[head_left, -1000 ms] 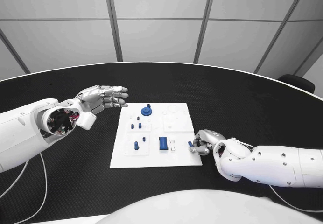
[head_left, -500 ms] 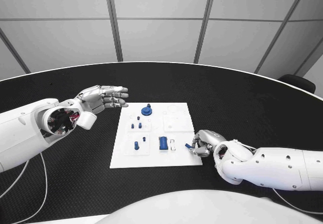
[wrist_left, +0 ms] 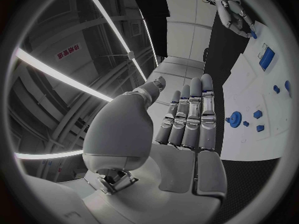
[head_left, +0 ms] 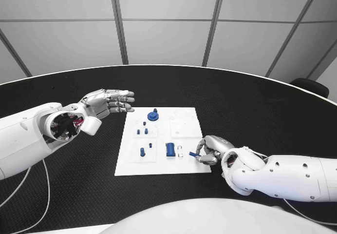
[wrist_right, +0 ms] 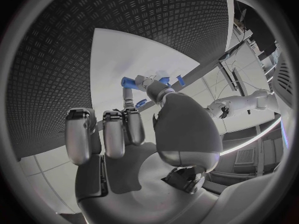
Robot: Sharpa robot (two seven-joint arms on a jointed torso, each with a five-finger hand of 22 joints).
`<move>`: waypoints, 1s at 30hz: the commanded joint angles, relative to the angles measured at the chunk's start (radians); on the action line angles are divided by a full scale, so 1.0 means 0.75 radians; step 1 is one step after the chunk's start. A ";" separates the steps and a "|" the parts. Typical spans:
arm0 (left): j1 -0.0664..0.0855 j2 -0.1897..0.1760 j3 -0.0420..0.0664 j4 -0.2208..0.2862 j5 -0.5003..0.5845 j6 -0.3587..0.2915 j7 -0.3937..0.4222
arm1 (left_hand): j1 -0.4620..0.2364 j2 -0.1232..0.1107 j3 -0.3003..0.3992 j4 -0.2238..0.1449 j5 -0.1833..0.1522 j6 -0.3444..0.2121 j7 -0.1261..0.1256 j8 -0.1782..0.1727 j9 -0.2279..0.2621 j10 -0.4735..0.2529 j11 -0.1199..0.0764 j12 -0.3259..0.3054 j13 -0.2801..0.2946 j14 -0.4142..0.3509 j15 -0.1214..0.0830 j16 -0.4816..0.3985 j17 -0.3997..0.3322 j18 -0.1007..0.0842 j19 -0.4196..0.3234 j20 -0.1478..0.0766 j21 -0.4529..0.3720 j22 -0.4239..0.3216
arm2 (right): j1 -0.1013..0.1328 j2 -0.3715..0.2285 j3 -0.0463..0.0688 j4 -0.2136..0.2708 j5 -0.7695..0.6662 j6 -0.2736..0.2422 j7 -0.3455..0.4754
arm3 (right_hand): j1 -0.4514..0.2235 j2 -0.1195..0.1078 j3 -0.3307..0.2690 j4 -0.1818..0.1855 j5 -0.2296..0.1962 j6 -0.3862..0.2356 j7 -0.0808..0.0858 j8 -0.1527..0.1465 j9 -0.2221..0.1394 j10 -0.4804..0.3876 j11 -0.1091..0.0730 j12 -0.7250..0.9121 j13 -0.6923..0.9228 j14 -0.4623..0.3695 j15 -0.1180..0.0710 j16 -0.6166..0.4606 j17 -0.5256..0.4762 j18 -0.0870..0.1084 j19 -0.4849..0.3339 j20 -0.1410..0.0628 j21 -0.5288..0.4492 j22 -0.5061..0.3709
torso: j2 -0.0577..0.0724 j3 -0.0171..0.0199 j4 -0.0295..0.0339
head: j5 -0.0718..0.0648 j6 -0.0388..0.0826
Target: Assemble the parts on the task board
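While its fingers pinch a small blue part (head_left: pixel 195 154) at the near right corner of the white task board (head_left: pixel 160 168), the right hand (head_left: pixel 209 149) hangs well above the plate. The left hand (head_left: pixel 106 102) hovers empty, fingers apart, off the board's far left corner (other blue pieces lie between). A shallow fingertip pinch could let the part twist or drop before seating.

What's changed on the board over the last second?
The right hand has crept inward over the task board's near right edge, carrying a small blue part pinched at its fingertips. The left hand stays raised and open off the board's far left corner; other parts unmoved.
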 commanded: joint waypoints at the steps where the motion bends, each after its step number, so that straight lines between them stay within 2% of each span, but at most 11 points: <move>1: 0.000 0.001 0.000 0.000 0.000 0.000 0.000 | 0.001 0.002 -0.001 0.010 -0.006 -0.006 0.000 -0.001 -0.002 -0.010 0.000 0.002 -0.001 -0.009 -0.003 -0.003 0.002 0.016 0.012 0.000 -0.007 -0.001 | 0.001 0.003 0.005 0.008 0.006 -0.002 -0.001 | 0.000 0.010 0.009 0.003 0.011 -0.002 -0.008 0.009 0.005 0.062 -0.003 0.003 0.264 0.139 -0.005 0.009 0.351 -0.015 0.134 -0.007 0.006 0.344 | 0.001 -0.0007 0.0033 | 0.001 0.000; 6: 0.000 0.002 0.000 0.000 0.000 -0.001 0.000 | 0.001 0.002 -0.001 0.010 -0.006 -0.006 0.000 -0.001 -0.002 -0.010 0.000 0.002 -0.001 -0.009 -0.003 -0.003 0.002 0.016 0.012 0.000 -0.007 -0.001 | 0.003 0.027 0.018 0.006 0.057 -0.008 0.001 | -0.008 0.009 0.009 0.005 0.015 -0.002 -0.008 0.012 0.007 0.063 -0.003 0.006 0.265 0.139 -0.004 0.009 0.351 -0.015 0.135 -0.007 0.008 0.344 | 0.003 0.0011 0.0008 | 0.008 0.000; 11: 0.000 0.005 0.000 -0.001 0.000 -0.001 -0.001 | 0.001 0.002 -0.001 0.010 -0.006 -0.006 0.000 -0.001 -0.002 -0.010 0.000 0.002 -0.001 -0.009 -0.003 -0.003 0.002 0.016 0.012 0.000 -0.007 -0.001 | 0.015 0.067 0.024 -0.023 0.120 -0.002 0.002 | -0.019 0.010 0.008 0.011 0.019 -0.003 -0.009 0.016 0.011 0.064 -0.003 0.005 0.265 0.139 -0.004 0.009 0.351 -0.015 0.134 -0.007 0.005 0.344 | 0.003 0.0002 0.0011 | 0.007 0.000; 20: 0.000 0.011 0.000 -0.002 0.000 0.001 -0.001 | 0.001 0.002 -0.001 0.010 -0.006 -0.006 0.000 -0.001 -0.002 -0.010 0.000 0.002 -0.001 -0.009 -0.003 -0.003 0.002 0.016 0.012 0.000 -0.007 -0.001 | 0.048 0.146 0.027 -0.097 0.180 0.033 -0.006 | -0.057 0.005 0.004 0.033 0.031 -0.011 -0.011 0.022 0.019 0.063 -0.004 0.004 0.264 0.139 -0.005 0.009 0.351 -0.015 0.134 -0.007 0.006 0.344 | 0.004 0.0020 0.0010 | 0.008 0.000; 30: 0.000 0.018 0.000 -0.006 0.000 0.001 -0.003 | 0.002 0.001 -0.003 0.012 -0.006 -0.007 0.000 -0.001 -0.002 -0.011 0.001 0.004 -0.001 -0.010 -0.003 -0.003 0.003 0.016 0.014 0.000 -0.011 -0.003 | 0.061 0.187 0.028 -0.127 0.188 0.043 -0.018 | -0.094 0.000 0.000 0.059 0.033 -0.014 -0.015 0.027 0.025 0.065 -0.007 0.005 0.265 0.139 -0.007 0.009 0.351 -0.015 0.135 -0.009 0.008 0.344 | 0.002 0.0019 -0.0018 | 0.012 0.000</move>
